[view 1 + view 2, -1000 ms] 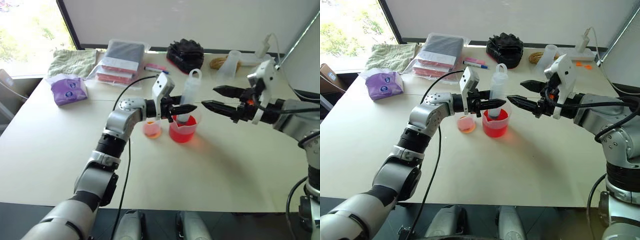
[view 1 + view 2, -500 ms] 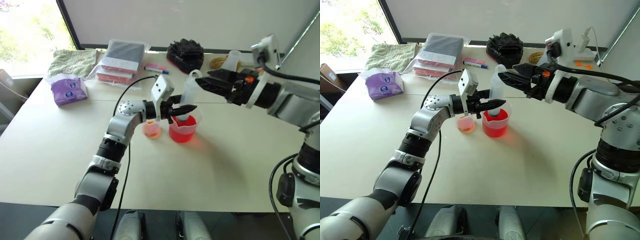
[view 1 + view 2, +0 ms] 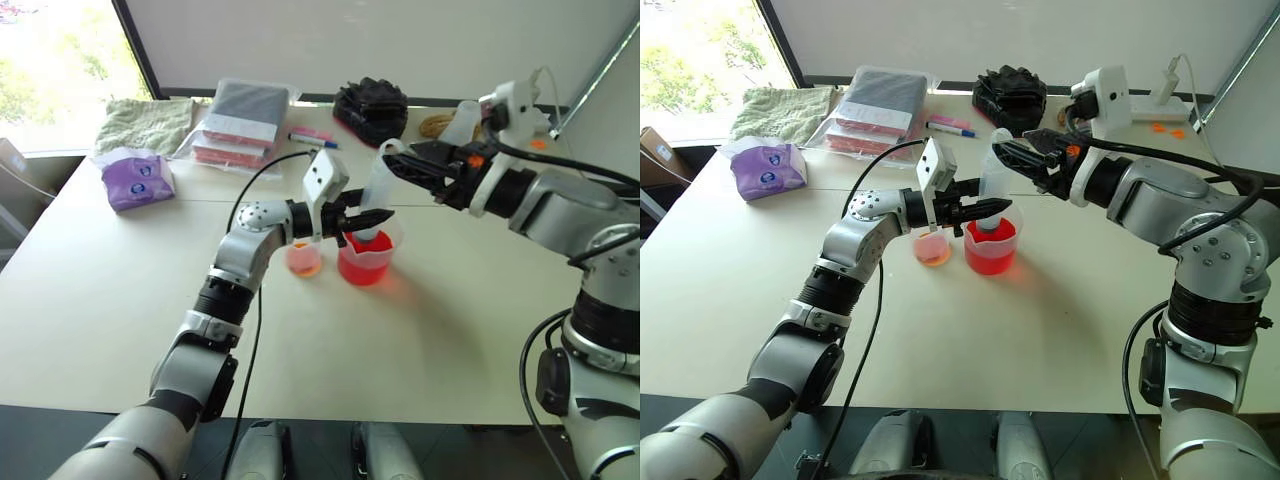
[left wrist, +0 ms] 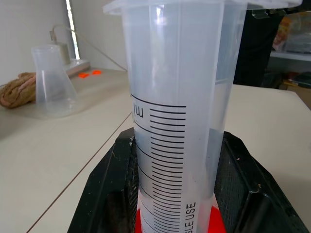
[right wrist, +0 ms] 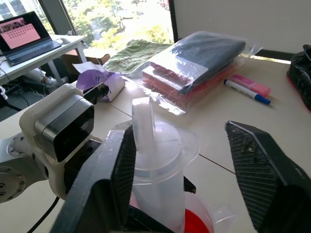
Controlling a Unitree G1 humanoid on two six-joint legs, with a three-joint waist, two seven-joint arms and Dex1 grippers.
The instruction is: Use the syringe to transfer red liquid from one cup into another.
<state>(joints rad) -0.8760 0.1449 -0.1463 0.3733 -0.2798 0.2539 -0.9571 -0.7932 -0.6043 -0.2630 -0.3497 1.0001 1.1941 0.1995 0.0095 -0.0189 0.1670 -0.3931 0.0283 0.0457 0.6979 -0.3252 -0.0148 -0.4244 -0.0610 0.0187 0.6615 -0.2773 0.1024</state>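
Left wrist view confirms your left gripper (image 3: 372, 217) is clamped on the syringe (image 3: 378, 190) barrel, both black fingers (image 4: 109, 189) pressed against it. You have the syringe upright, its lower end in the wide beaker (image 3: 365, 262) of red liquid (image 3: 363, 270) directly below that gripper. Your right gripper (image 3: 398, 161) stands part open, straddling the plunger top without gripping. The smaller cup (image 3: 304, 259) sits just beside the beaker.

A purple tissue pack (image 3: 137, 178), green towel (image 3: 148, 122), bagged clothes (image 3: 243, 121) and black bundle (image 3: 371, 108) lie on the table (image 3: 90, 300).
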